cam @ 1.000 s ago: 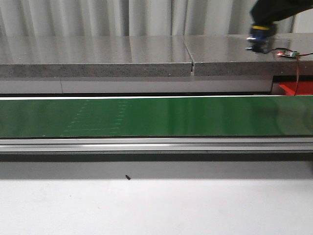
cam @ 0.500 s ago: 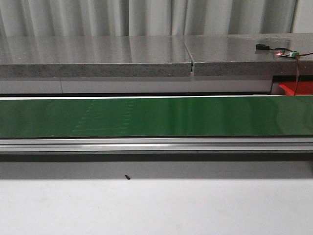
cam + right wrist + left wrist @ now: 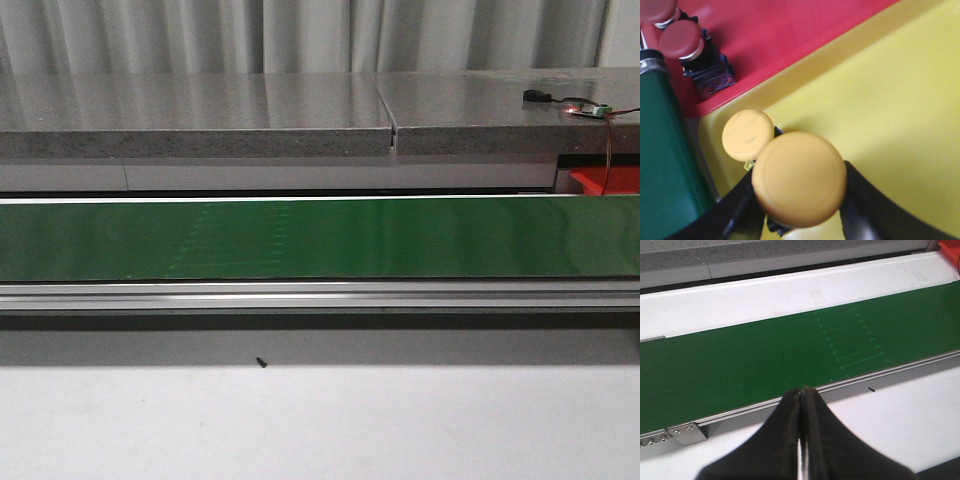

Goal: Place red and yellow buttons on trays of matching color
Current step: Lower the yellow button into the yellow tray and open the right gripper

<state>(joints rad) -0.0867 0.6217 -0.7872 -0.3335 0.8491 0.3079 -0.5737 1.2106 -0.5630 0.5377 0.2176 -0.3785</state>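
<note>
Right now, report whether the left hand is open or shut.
Shut and empty: the left hand has its fingers pressed together over the green belt, nothing between them.

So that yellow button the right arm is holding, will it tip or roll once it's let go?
The yellow button looks top-heavy, its wide cap over a narrower body, so it may tip. The round cap could roll. The yellow tray wall should probably contain it.

No text, label, brand, number or sign can be read in any view, on any surface shown.
</note>
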